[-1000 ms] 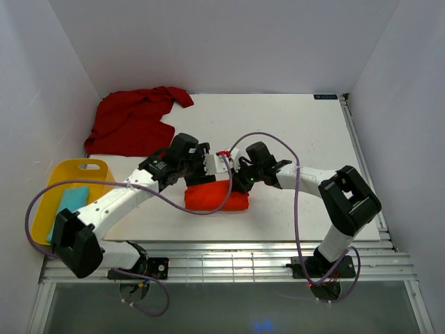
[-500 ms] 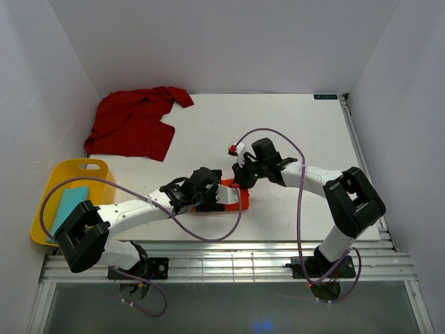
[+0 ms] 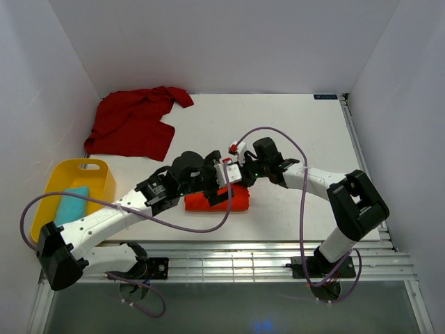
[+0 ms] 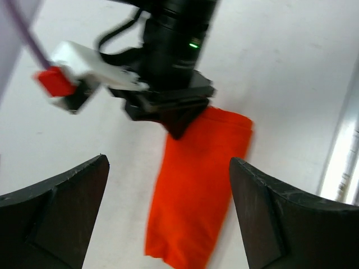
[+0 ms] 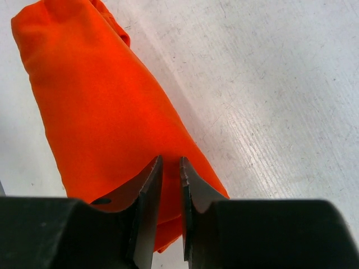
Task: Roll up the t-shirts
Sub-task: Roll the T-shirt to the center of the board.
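the orange shirt (image 3: pixel 217 200) lies rolled up, well right of the tub (image 3: pixel 101 181). my left gripper (image 4: pixel 168 218) hangs there wide open, ready to come down on it. my right gripper (image 5: pixel 171 163) is narrow, holding nothing, maybe poking the roll's end to keep it tight. the dark red shirt (image 3: pixel 132 125) waits behind the tub, unrolled.

My left arm (image 3: pixel 125 209) hides part of the orange-red t-shirt (image 3: pixel 240 200) from above; whether my right tool (image 5: pixel 171 162) pinches it is unclear.
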`<state>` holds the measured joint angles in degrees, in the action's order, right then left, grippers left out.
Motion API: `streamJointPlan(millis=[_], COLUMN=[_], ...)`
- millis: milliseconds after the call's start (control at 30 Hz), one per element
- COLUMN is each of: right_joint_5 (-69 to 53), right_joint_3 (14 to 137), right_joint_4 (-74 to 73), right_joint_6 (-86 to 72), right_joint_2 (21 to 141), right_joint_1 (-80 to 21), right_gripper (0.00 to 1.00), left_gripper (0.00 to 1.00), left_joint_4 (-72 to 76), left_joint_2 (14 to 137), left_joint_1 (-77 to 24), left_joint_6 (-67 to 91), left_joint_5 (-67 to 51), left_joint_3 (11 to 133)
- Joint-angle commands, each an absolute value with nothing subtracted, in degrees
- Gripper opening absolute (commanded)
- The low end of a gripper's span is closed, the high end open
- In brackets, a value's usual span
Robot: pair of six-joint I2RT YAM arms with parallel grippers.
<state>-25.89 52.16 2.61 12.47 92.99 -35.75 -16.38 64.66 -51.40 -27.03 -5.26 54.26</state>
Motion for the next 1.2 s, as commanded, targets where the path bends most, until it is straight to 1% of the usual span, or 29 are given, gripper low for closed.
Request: streamJointPlan(millis=[0, 33, 67, 133, 167, 200, 233, 267, 300, 333, 467, 700, 733, 800, 867, 967, 1000, 1133, 1167], right_joint_5=[-24.79, -24.79, -24.79, -25.05, -25.14, -25.57, -25.84, -26.01, -26.45, -26.63, -26.37, -25.32, -25.23, -25.84, -26.19, -26.46, -26.19, -22.95, -21.98], right_joint_3=[51.16, 50.98, 50.80, 50.97, 51.15, 51.24, 51.41, 51.42, 51.33, 51.15, 51.15, 51.58, 51.85, 52.47, 52.56, 51.95, 51.77, 51.59, 51.68], right_joint_4=[4.83, 5.27, 5.53, 5.98, 5.98, 5.89, 5.80, 5.89, 5.89, 5.80, 5.89, 5.81, 5.45, 4.49, 4.22, 3.69, 3.52, 1.85, 1.32], right_joint_6=[13.62, 13.45, 13.27, 12.66, 12.48, 12.31, 12.30, 12.30, 12.22, 12.13, 12.13, 13.01, 13.09, 12.66, 11.96, 11.60, 12.12, 13.18, 13.18], right_joint_2=[91.23, 90.97, 91.05, 91.58, 91.84, 92.02, 92.20, 92.20, 92.20, 92.02, 91.50, 89.21, 89.30, 89.30, 88.86, 87.28, 86.23, 83.59, 83.15], right_joint_1=[-35.68, -35.77, -35.77, -35.77, -35.77, -35.68, -35.68, -35.60, -35.42, -35.25, -34.72, -34.80, -34.80, -34.72, -34.80, -34.80, -34.80, -34.81, -34.89], right_gripper=[0.25, 0.25, 0.25, 0.25, 0.25, 0.25, 0.25, 0.25, 0.25, 0.25, 0.25, 0.28, 0.28, 0.29, 0.29, 0.29, 0.29, 0.30, 0.31], left_gripper=[0.98, 0.98, 0.98, 0.98, 0.98, 0.98, 0.97, 0.96, 0.95, 0.92, 0.91, 0.95, 0.95, 0.95, 0.95, 0.96, 0.97, 0.98, 0.98], left_joint_4=[-26.53, -26.63, -26.46, -25.67, -24.88, -24.70, -25.48, -26.45, -28.72, -29.78, -31.82, -34.09, -34.88, -38.90, -40.52, -41.39, -43.40, -53.25, -53.70], left_joint_2=[69.60, 71.09, 72.41, 75.75, 76.37, 77.77, 78.65, 79.62, 80.67, 82.08, 81.83, 78.75, 79.01, 80.15, 80.68, 79.90, 79.63, 79.37, 79.37], left_joint_1=[-51.59, -51.50, -51.24, -49.40, -48.26, -44.34, -41.86, -39.14, -35.20, -34.20, -32.96, -30.15, -29.89, -29.10, -28.39, -23.22, -21.46, -20.92, -20.92], left_joint_6=[-22.22, -23.63, -25.64, -30.75, -30.67, -27.98, -25.86, -23.66, -21.82, -19.88, -17.06, -14.67, -15.55, -23.60, -29.77, -34.27, -35.58, -43.92, -44.55], left_joint_5=[-16.89, -11.22, -8.99, -8.17, -8.78, -10.62, -13.77, -21.11, -23.97, -25.56, -23.38, -19.96, -19.86, -20.74, -16.81, -14.07, -13.89, -10.47, -6.72], left_joint_3=[52.29, 52.38, 52.38, 53.52, 54.22, 57.27, 59.48, 61.59, 63.44, 65.63, 64.17, 60.21, 59.94, 59.59, 60.29, 63.88, 66.77, 72.67, 73.38])
